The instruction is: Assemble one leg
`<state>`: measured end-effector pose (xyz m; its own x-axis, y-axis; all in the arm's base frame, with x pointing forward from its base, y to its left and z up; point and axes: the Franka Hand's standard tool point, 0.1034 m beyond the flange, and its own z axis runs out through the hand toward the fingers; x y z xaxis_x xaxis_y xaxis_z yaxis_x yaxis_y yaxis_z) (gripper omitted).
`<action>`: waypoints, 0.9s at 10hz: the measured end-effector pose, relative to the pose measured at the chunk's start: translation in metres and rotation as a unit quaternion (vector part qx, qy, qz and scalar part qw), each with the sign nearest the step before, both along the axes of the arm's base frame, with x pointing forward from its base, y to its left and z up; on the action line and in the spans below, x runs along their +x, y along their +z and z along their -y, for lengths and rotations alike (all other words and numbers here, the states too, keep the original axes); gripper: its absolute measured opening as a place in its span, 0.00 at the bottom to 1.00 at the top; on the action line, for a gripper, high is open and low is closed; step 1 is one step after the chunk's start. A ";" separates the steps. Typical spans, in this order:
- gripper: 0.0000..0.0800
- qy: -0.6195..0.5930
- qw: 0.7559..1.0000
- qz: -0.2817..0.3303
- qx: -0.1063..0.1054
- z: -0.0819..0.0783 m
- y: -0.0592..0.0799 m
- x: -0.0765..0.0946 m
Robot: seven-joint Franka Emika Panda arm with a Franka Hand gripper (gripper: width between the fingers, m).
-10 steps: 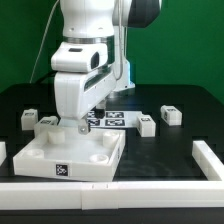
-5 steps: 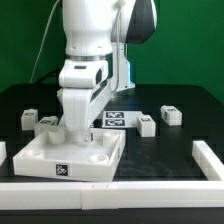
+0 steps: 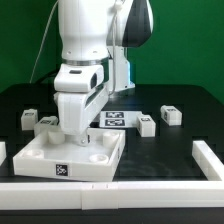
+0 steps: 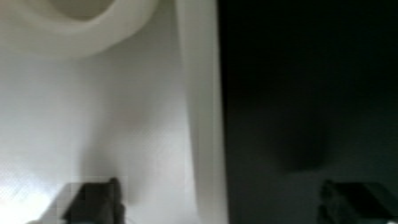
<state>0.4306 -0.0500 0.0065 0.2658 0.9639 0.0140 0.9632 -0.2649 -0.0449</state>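
Observation:
The large white square panel (image 3: 85,155) lies at the front of the black table, with round sockets at its corners. Four small white legs with marker tags lie behind it: two at the exterior view's left (image 3: 28,119) (image 3: 47,122), two at the right (image 3: 146,124) (image 3: 170,115). My gripper (image 3: 75,129) points straight down at the panel's far edge, open and empty. In the wrist view my gripper (image 4: 222,203) has one fingertip (image 4: 89,203) over the white panel (image 4: 107,120) and the other over the dark table. A round socket (image 4: 86,15) shows blurred. No leg shows in the wrist view.
The marker board (image 3: 113,119) lies flat behind the panel, partly hidden by the arm. A low white wall (image 3: 120,190) runs along the front of the table and another (image 3: 206,156) along the exterior view's right.
The arm has come down closer to the panel. The gripper now hangs vertical over the panel's far edge. Panel and legs have not moved.

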 end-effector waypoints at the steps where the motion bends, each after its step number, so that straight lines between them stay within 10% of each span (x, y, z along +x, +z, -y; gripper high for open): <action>1: 0.48 0.000 1.000 0.000 0.000 0.000 0.000 0.000; 4: 0.10 0.000 1.000 0.000 0.000 0.000 0.000 0.000; 9: 0.07 0.000 1.000 0.002 0.000 0.000 0.000 0.001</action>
<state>0.4314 -0.0502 0.0066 0.2662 0.9638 0.0145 0.9632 -0.2655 -0.0413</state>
